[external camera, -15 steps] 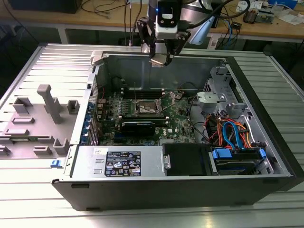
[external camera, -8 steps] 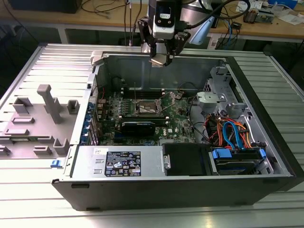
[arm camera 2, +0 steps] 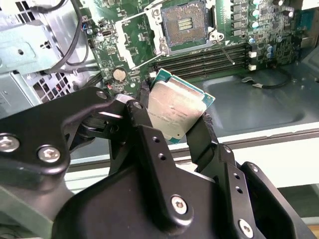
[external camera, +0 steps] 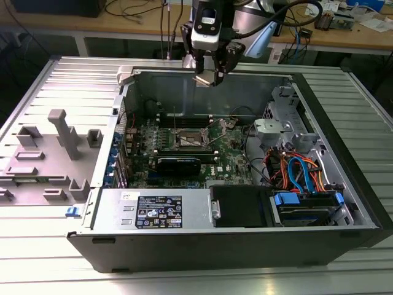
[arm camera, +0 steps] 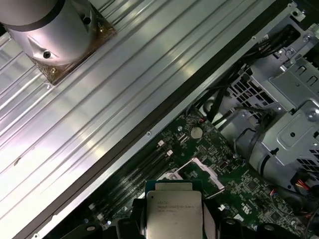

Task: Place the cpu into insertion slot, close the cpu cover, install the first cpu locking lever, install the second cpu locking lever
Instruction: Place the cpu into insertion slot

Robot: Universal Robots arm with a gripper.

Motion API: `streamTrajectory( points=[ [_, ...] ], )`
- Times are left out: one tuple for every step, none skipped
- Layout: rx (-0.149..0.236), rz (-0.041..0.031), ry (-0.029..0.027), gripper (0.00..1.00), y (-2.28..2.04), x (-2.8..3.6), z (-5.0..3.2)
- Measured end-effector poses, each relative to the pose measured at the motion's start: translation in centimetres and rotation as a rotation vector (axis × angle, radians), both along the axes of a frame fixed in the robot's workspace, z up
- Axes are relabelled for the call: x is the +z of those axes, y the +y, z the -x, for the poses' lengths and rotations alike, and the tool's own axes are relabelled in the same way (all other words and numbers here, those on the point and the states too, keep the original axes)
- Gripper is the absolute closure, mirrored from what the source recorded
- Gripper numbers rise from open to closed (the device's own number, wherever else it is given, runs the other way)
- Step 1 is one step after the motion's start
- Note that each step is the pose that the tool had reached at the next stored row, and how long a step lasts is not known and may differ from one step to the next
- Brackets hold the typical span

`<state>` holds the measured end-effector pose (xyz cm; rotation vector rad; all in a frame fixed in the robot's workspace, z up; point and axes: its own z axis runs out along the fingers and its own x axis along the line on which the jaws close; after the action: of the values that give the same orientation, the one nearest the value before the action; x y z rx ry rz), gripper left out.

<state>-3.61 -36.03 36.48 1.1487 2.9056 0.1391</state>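
Nothing reads clearly (faint print on the cpu (arm camera: 172, 211)).

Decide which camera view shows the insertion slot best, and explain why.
The second wrist view: the insertion slot lies open and near, its dark contact field and silvery rim plain. The exterior view shows the slot small, mid-board. In the first wrist view the held cpu hides part of it.
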Motion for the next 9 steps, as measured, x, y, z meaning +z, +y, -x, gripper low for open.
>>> streamTrajectory(
  points=[
    [-0.014, 0.0000, 0.0000, 0.46, 0.00, -0.01, 0.00],
    [-0.021, 0.0000, 0.0000, 0.46, 0.00, -0.01, 0.00],
    [-0.030, 0.0000, 0.0000, 0.46, 0.00, -0.02, 0.00],
    [-0.036, 0.0000, 0.0000, 0.46, 0.00, -0.02, 0.00],
    [-0.045, 0.0000, 0.0000, 0.46, 0.00, -0.02, 0.00],
    [-0.055, 0.0000, 0.0000, 0.46, 0.00, -0.03, 0.00],
    [-0.064, 0.0000, 0.0001, 0.46, 0.00, -0.03, 0.00],
    [-0.073, 0.0000, 0.0001, 0.46, 0.00, -0.04, 0.00],
    [-0.080, 0.0000, 0.0000, 0.46, 0.00, -0.05, 0.00]
  ],
)
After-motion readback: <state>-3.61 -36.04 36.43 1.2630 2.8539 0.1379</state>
